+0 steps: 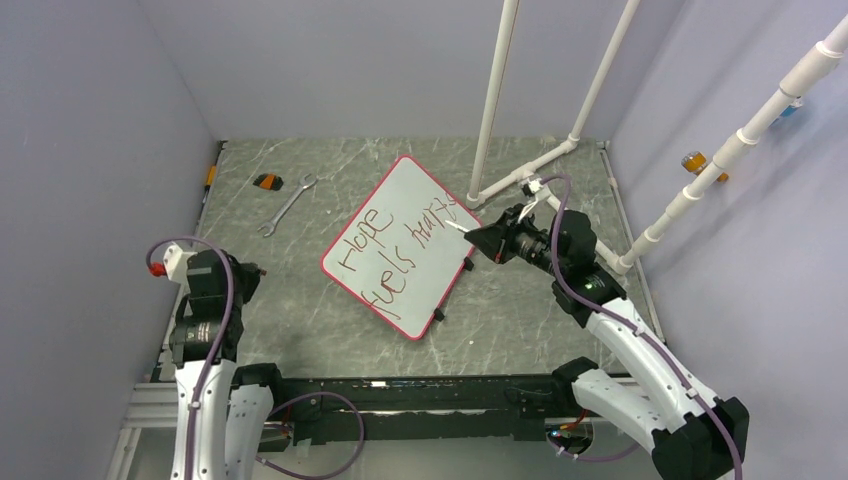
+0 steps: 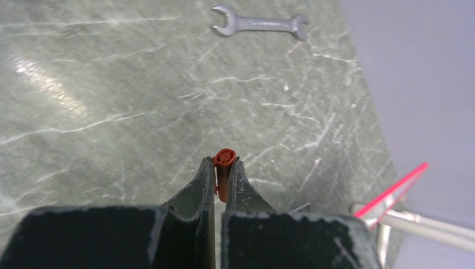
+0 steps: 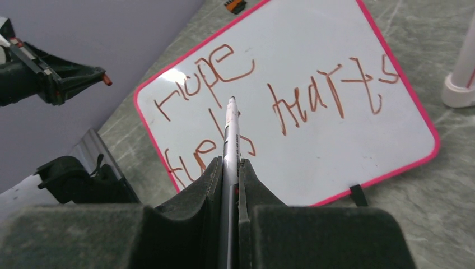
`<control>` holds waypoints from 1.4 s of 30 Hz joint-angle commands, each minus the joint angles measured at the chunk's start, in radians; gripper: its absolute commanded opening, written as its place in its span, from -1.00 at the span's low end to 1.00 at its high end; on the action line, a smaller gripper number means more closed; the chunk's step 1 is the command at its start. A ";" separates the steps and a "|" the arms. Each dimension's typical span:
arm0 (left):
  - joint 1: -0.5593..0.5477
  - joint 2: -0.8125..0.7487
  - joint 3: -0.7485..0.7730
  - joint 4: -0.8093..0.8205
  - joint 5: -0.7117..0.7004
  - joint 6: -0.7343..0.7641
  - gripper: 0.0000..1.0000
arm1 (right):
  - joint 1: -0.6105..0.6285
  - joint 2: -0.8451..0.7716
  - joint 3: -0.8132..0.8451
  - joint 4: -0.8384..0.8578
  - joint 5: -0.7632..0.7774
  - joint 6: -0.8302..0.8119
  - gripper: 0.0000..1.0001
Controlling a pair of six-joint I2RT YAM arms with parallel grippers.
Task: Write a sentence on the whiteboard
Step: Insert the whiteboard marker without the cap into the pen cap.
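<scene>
Whiteboard carries sentence reading "Hope fuels hearts".

- The marker: its barrel shows between the fingers of the right gripper, down to the lower edge of the right wrist view.
- The sentence: in the right wrist view, marker and gripper cover part of the second line's first word.
- The whiteboard: its far corner is cut off by the upper edge there, and its near-left corner is hidden behind the gripper.
- The red cap: only its round end shows above the fingers of the left gripper.
- From above, whether the marker tip touches the board cannot be told.
- The small orange-and-black object is too small to identify.
</scene>
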 commanded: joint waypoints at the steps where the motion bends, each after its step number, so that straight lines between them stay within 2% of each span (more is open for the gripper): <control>1: 0.000 -0.006 0.071 0.091 0.097 0.078 -1.00 | 0.013 0.006 0.000 0.156 -0.095 0.038 -1.00; 8: 0.000 0.040 0.128 0.164 0.272 0.061 -1.00 | 0.112 0.065 0.022 0.254 -0.057 0.031 -1.00; 15: 0.000 0.061 0.071 0.293 0.425 -0.103 -1.00 | 0.294 0.163 0.074 0.365 0.056 -0.018 -1.00; 21: -0.006 0.091 0.014 0.400 0.508 -0.210 -1.00 | 0.377 0.259 0.133 0.453 0.109 -0.030 -1.00; 25: -0.025 0.100 0.000 0.454 0.540 -0.259 -1.00 | 0.414 0.333 0.181 0.488 0.124 -0.031 -1.00; 31: -0.083 0.103 0.011 0.488 0.514 -0.314 -1.00 | 0.448 0.425 0.236 0.532 0.142 -0.024 -1.00; 38: -0.113 0.149 0.024 0.556 0.539 -0.416 -1.00 | 0.466 0.468 0.265 0.548 0.149 -0.028 -1.00; 42: -0.179 0.173 0.049 0.567 0.521 -0.441 -1.00 | 0.471 0.473 0.264 0.547 0.145 -0.036 -1.00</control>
